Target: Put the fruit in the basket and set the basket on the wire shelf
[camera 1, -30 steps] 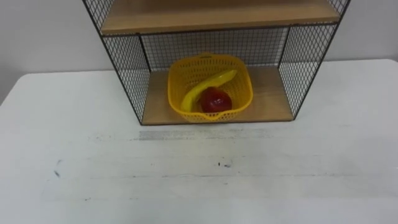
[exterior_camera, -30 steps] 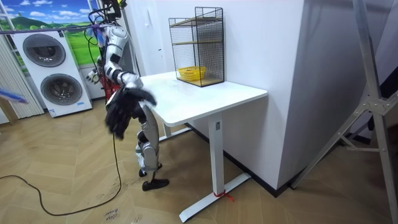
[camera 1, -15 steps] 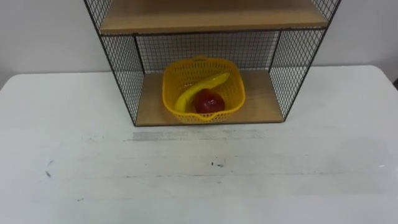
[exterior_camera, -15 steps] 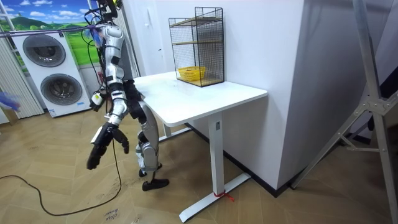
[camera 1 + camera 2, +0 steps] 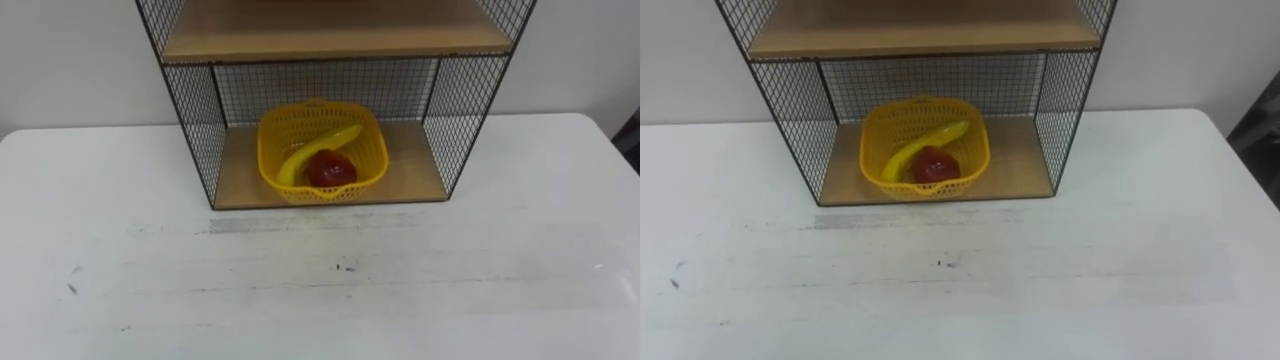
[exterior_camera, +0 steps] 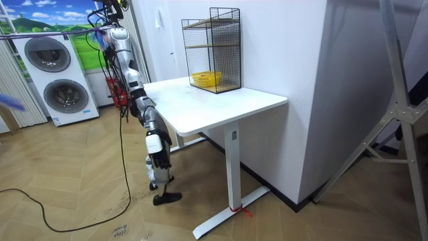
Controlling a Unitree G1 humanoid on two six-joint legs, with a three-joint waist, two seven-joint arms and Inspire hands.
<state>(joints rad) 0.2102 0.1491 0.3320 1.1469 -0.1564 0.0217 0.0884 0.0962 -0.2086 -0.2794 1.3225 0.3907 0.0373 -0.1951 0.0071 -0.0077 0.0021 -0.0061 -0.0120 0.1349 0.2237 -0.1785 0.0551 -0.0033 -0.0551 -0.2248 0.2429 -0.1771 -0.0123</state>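
Yellow basket (image 5: pixel 322 150) holding banana (image 5: pixel 318 151) and apple (image 5: pixel 329 170) sits on wire shelf (image 5: pixel 410 172).

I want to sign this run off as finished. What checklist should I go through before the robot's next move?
1. Banana inside the yellow basket: ok.
2. Red fruit inside the basket, beside the banana: ok.
3. Basket on the bottom board of the wire shelf, between the mesh sides: ok.
4. Basket wholly on the board, front rim near its edge: ok.
5. No fruit left out on the white table: ok.
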